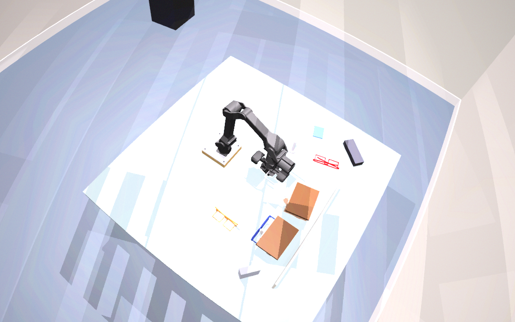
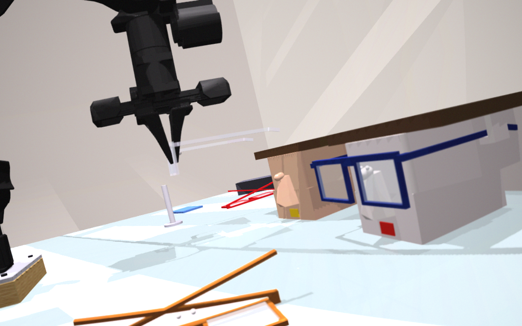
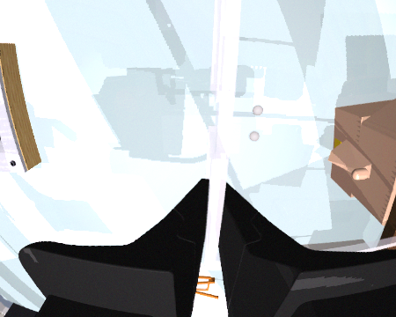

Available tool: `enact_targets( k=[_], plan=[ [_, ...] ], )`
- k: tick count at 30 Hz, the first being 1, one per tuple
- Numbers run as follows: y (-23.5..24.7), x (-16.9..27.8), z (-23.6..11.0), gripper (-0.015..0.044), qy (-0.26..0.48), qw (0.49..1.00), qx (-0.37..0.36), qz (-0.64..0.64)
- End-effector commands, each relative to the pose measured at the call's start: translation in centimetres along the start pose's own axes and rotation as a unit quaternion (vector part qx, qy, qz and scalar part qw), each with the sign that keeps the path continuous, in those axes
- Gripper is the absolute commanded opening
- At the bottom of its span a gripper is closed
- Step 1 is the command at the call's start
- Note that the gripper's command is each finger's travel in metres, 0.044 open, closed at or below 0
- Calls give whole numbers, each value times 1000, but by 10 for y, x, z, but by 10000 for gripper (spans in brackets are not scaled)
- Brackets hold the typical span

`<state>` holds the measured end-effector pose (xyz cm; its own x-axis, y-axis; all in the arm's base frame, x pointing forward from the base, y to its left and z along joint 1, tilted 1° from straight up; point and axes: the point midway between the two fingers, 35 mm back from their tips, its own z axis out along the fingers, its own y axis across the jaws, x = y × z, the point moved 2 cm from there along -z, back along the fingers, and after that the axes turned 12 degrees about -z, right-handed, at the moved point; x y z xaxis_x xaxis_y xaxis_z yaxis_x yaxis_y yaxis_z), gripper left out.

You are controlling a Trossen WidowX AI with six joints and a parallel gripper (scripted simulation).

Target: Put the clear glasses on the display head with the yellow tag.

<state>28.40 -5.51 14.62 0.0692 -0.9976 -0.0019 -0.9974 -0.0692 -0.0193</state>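
Note:
The clear glasses [image 2: 222, 136] [image 3: 226, 66] hang in the air, temples unfolded and pointing toward the heads' side in the exterior view. My gripper [image 2: 175, 161] [image 3: 211, 186] is shut on their front frame. In the top view the arm mostly hides them. The display head [image 1: 304, 200] [image 2: 287, 162] [image 3: 374, 136] with the yellow tag [image 2: 294, 213] [image 3: 337, 143] stands to the right of the gripper in the exterior view, apart from the glasses, its nose bare. The other head [image 1: 277, 236] [image 2: 449, 178], with a red tag [image 2: 387, 228], wears blue glasses [image 1: 261, 228] [image 2: 403, 184].
A thin upright post [image 2: 168, 204] [image 1: 293, 147] stands below the held glasses in the exterior view. Red glasses [image 1: 326, 162], a blue card [image 1: 318, 132] [image 2: 188, 209], a dark box [image 1: 353, 152], orange glasses [image 1: 227, 218] and a grey block [image 1: 249, 273] lie around. A long rail [image 1: 304, 240] runs behind the heads.

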Motion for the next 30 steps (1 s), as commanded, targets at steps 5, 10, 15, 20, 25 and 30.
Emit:
enact_targets(
  k=[5,10,15,20,25,30],
  plan=[
    [14,37,-2,0,1,999,2,-49],
    [26,59,-3,0,2,997,1,-80],
    [39,80,-4,0,3,994,1,-111],
    [43,86,-3,0,3,993,1,-120],
    [44,86,0,0,4,993,14,-120],
    [45,86,7,0,6,992,39,-120]
  ],
)
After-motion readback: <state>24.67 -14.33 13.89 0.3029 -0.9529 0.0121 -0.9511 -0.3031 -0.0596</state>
